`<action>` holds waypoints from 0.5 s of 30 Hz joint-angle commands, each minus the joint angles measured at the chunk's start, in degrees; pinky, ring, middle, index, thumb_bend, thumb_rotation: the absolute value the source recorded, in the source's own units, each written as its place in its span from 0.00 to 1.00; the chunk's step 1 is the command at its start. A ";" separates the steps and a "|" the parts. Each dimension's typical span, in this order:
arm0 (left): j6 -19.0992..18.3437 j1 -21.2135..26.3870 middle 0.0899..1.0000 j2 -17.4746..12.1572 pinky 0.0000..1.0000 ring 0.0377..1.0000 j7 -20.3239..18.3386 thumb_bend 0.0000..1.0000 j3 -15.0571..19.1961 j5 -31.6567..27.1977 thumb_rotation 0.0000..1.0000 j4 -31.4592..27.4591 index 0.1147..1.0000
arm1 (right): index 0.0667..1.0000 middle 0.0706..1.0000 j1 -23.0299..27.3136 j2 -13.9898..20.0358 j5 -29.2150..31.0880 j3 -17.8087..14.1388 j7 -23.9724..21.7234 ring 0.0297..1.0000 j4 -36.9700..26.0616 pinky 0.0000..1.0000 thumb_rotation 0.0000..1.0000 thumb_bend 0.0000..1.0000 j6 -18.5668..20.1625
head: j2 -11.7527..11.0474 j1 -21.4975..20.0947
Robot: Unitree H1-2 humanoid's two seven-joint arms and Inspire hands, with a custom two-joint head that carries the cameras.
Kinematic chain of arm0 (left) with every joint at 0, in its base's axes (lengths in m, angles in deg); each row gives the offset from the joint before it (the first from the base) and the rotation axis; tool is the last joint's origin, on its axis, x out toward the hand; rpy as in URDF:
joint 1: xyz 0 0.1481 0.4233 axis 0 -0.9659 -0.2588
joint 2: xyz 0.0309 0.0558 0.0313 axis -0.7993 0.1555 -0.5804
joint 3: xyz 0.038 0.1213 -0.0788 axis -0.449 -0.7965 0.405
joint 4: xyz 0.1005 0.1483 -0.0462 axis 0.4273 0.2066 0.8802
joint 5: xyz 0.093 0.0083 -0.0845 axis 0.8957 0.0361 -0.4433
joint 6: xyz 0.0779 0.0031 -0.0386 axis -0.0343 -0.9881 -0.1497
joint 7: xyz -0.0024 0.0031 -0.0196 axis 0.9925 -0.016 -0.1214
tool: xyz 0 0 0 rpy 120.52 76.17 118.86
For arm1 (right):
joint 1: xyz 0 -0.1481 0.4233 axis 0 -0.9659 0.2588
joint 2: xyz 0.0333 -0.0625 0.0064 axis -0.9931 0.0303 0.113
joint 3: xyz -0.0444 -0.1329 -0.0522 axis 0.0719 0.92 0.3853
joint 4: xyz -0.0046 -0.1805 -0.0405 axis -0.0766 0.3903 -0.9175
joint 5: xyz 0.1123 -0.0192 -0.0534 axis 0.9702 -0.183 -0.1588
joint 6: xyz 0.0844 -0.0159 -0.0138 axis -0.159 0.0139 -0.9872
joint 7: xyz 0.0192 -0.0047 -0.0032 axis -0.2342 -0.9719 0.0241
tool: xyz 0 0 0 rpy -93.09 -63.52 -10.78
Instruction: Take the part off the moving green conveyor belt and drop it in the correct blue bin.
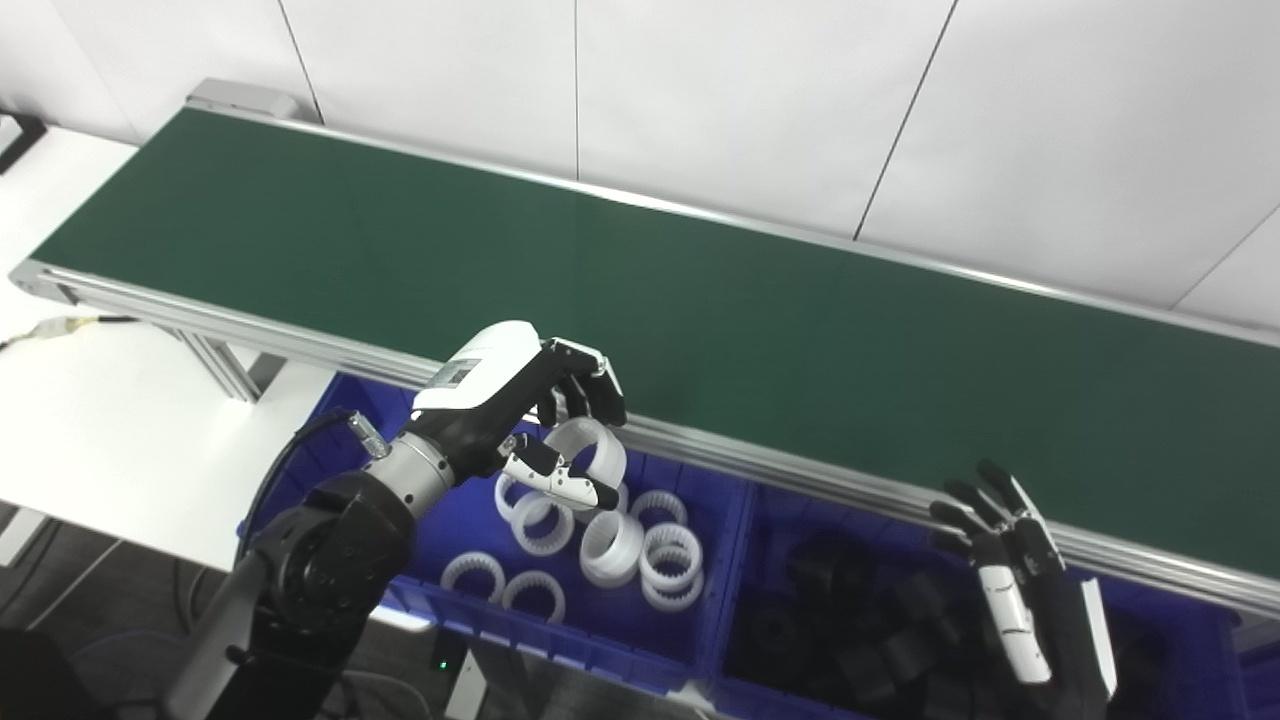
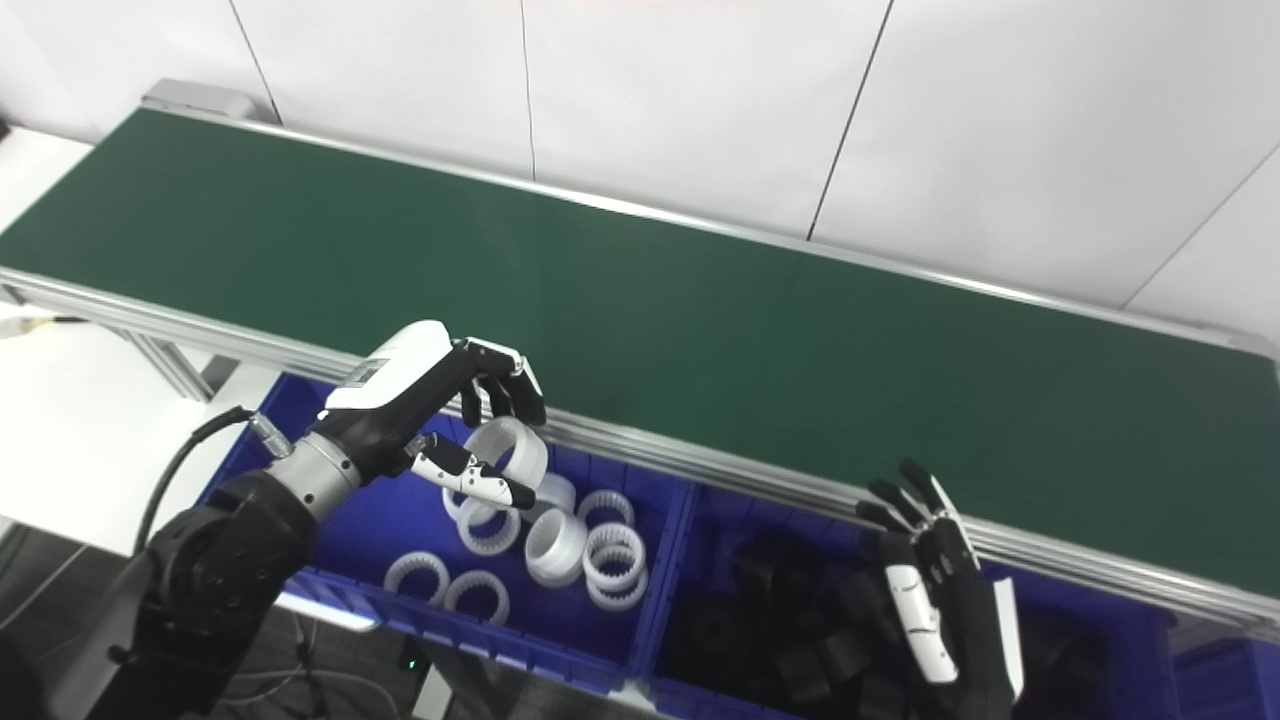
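Observation:
My left hand (image 1: 545, 420) hovers over the left blue bin (image 1: 400, 400), just in front of the conveyor's near rail. Its fingers and thumb are shut on a white ring part (image 1: 590, 450), held above several white rings (image 1: 640, 550) lying in that bin. The green conveyor belt (image 1: 700, 300) carries no part in view. My right hand (image 1: 1010, 570) is raised over the right blue bin (image 1: 1200, 640), fingers spread and holding nothing. That bin holds several black parts (image 1: 850, 610).
A white table (image 1: 90, 420) lies at the left under the belt's end. The conveyor's aluminium rail (image 1: 800, 470) runs between the belt and the bins. A white panelled wall (image 1: 700, 90) stands behind the belt.

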 commanded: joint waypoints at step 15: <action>6.87 -0.31 0.47 1.09 0.36 0.43 12.48 0.48 -0.96 -0.37 0.00 15.67 0.43 | 0.87 0.78 -0.19 0.66 0.77 -0.79 -0.45 0.74 -3.72 0.67 0.69 0.57 1.63 | 0.14 -0.59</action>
